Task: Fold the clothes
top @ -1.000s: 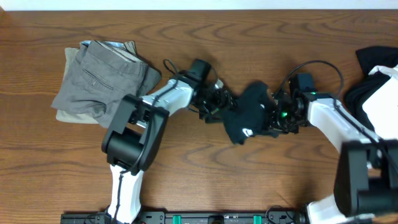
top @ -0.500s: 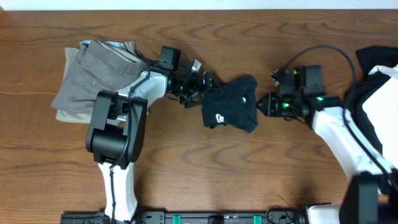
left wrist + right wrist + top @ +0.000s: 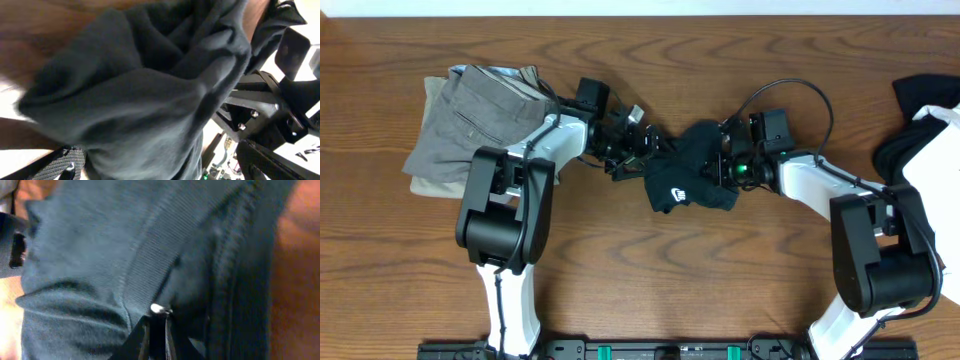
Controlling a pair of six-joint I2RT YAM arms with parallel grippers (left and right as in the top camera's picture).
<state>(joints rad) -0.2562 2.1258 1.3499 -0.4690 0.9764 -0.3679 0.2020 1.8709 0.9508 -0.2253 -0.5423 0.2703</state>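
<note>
From my console I see one brown wood-grain table (image 3: pixel 620 270) and two white-and-black arms reaching in from 6 o'clock. One stack of grey trousers (image 3: pixel 480 120) lies at 9 o'clock. One heap of black and white garments (image 3: pixel 925 140) sits at the 3 o'clock edge. One black T-shirt (image 3: pixel 692 172) is bunched at the centre, and its small white logo (image 3: pixel 676 190) is too small to read. The left gripper (image 3: pixel 642 158) meets the shirt at its 9 o'clock, but cloth fills that wrist view, and the gripper is wide open. The right gripper (image 3: pixel 723 168), at the shirt's 3 o'clock, is pinched narrow on a fold.
</note>
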